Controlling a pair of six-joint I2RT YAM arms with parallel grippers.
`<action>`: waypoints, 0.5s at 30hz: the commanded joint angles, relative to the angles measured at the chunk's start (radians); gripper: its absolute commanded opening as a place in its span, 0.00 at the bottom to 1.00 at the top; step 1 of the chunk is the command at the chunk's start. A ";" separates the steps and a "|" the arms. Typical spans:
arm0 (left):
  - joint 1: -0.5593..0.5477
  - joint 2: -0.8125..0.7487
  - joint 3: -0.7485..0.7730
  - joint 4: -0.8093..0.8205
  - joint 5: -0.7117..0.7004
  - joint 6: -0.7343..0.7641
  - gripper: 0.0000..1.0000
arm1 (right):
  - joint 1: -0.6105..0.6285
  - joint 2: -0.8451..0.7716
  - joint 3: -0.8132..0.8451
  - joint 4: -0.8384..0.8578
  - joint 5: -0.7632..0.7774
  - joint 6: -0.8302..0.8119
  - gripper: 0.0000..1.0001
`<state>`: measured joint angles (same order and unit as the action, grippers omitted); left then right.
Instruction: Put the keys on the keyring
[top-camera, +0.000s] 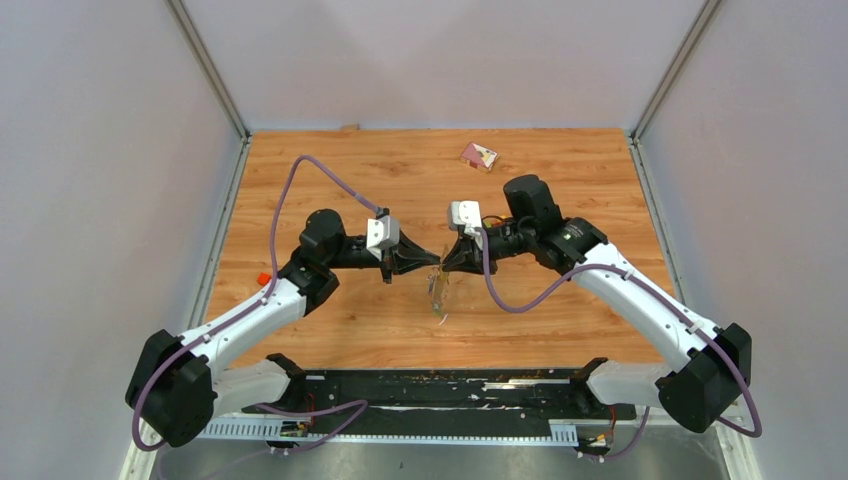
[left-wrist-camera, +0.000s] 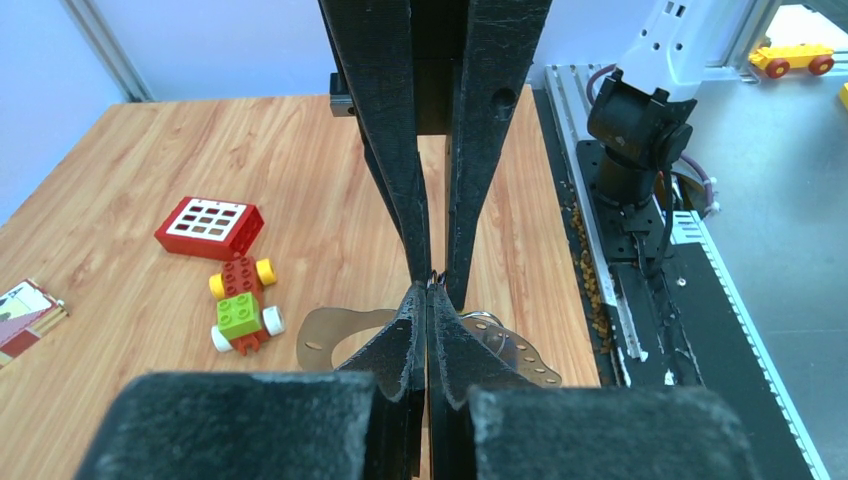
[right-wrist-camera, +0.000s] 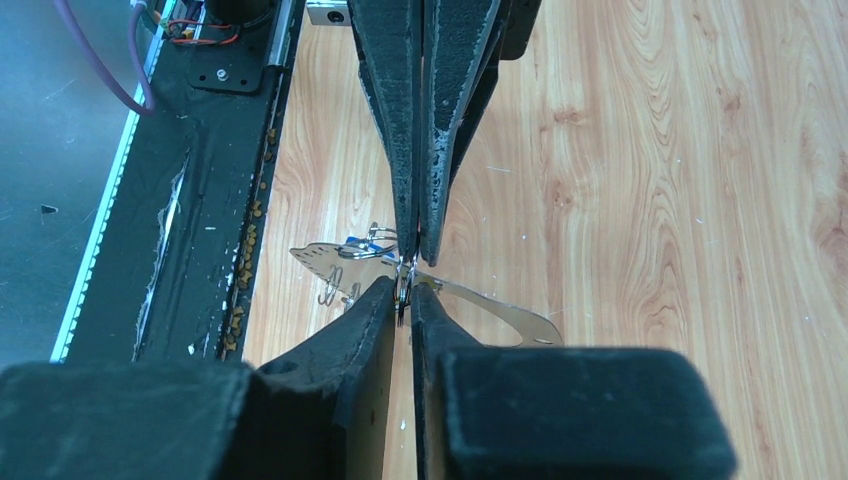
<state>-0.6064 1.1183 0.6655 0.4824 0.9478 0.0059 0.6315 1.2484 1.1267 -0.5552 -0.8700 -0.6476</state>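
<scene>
Near the desk's middle, slightly toward its near edge, left pincer (left-wrist-camera: 427, 300) and right pincer (right-wrist-camera: 402, 300) meet tip to tip, both clenched on a small metal bit (right-wrist-camera: 402, 281) just above the keyring (left-wrist-camera: 335, 335), so threading seems underway, unfinished.

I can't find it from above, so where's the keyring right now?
In the top view the keyring hangs over the middle of the table, pinched where the left claw and right claw meet tip to tip.
</scene>
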 joint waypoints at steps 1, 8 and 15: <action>0.001 -0.004 0.002 0.025 -0.003 0.022 0.00 | -0.006 -0.020 0.029 0.071 -0.015 0.032 0.11; 0.002 -0.011 0.001 -0.016 -0.003 0.064 0.00 | -0.005 -0.026 0.033 0.077 0.037 0.037 0.00; 0.001 -0.024 0.084 -0.317 -0.039 0.342 0.12 | 0.010 0.006 0.105 -0.054 0.155 -0.033 0.00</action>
<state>-0.6064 1.1183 0.6838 0.3805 0.9276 0.1482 0.6369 1.2518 1.1397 -0.5678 -0.7944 -0.6334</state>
